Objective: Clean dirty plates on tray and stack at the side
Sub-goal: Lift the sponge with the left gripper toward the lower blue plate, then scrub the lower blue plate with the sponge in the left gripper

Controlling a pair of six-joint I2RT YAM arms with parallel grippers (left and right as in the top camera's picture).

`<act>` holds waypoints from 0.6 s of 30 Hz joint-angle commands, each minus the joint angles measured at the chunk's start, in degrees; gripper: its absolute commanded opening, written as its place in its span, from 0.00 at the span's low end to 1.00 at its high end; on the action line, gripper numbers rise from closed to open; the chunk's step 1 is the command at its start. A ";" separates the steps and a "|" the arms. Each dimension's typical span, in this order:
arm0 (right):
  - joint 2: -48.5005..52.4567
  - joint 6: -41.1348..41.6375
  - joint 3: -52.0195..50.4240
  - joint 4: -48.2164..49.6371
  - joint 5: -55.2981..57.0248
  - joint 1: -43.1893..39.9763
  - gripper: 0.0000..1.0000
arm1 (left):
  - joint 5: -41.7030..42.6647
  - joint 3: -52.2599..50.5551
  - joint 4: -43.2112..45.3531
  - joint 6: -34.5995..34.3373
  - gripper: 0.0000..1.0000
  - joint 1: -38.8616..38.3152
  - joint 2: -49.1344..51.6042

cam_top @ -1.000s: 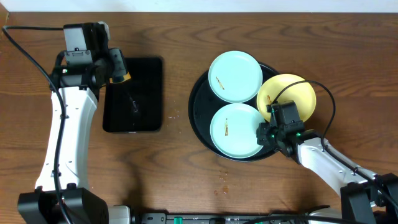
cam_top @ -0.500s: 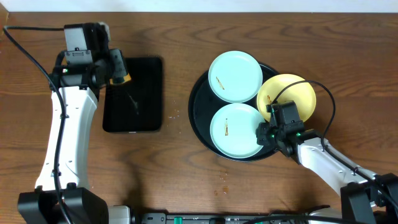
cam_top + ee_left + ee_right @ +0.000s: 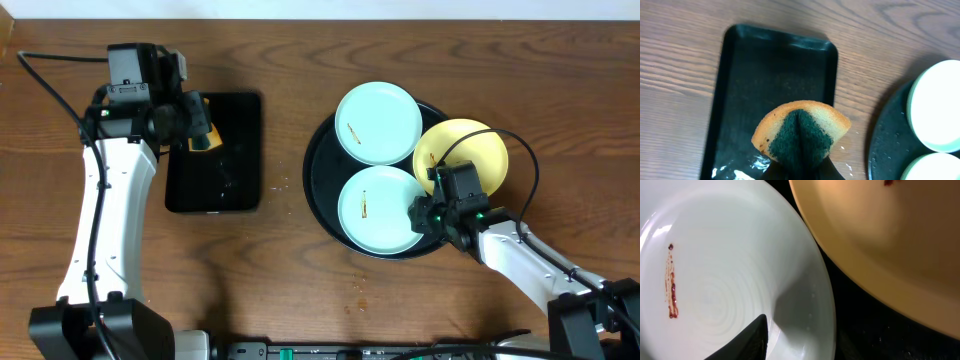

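Your L gripper [image 3: 193, 130] is clamping a sponge [image 3: 800, 132], yellow w/ a dark green scrub face, folded so the green is showing in the crease. It's hanging over the top-left part of the rectangular tray [image 3: 215, 180], which is lying on the tabletop [image 3: 290, 300] left of the round tray [image 3: 318, 170]. In the left wrist view the sponge is covering the tray's lower middle, and wet glints are showing on the tray floor beneath it.

All 3 plates are sitting on the round tray. The far mint plate [image 3: 377, 122] is carrying 1 short brown streak. The near mint plate [image 3: 378, 208] is showing 1 thin reddish-brown streak near its centre. The yellow plate [image 3: 470, 150] is sitting at the tray's right edge, partly sticking out past the rim.

Your R gripper [image 3: 428, 210] is sitting at the near mint plate's right rim, just beside the yellow plate. The right wrist view is showing 2 dark fingers, one on each side of the plate's rim, but I can't tell if it's gripping.

A few crumbs [image 3: 358, 285] are lying on the tabletop below the round tray.
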 commanded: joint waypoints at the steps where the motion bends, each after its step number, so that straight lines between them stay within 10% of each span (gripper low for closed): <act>1: 1.25 -0.28 -0.92 -1.16 2.38 0.55 0.41 | 2.01 0.85 -0.13 -0.83 0.07 -0.13 0.85; 6: 0.96 -1.38 -0.59 -1.81 0.74 0.07 0.41 | 4.11 1.18 -0.22 -0.57 0.08 -1.16 0.85; 18: 0.98 -1.38 -0.59 -2.03 0.98 0.00 0.08 | 6.38 0.72 -3.37 -0.24 0.08 -22.43 6.40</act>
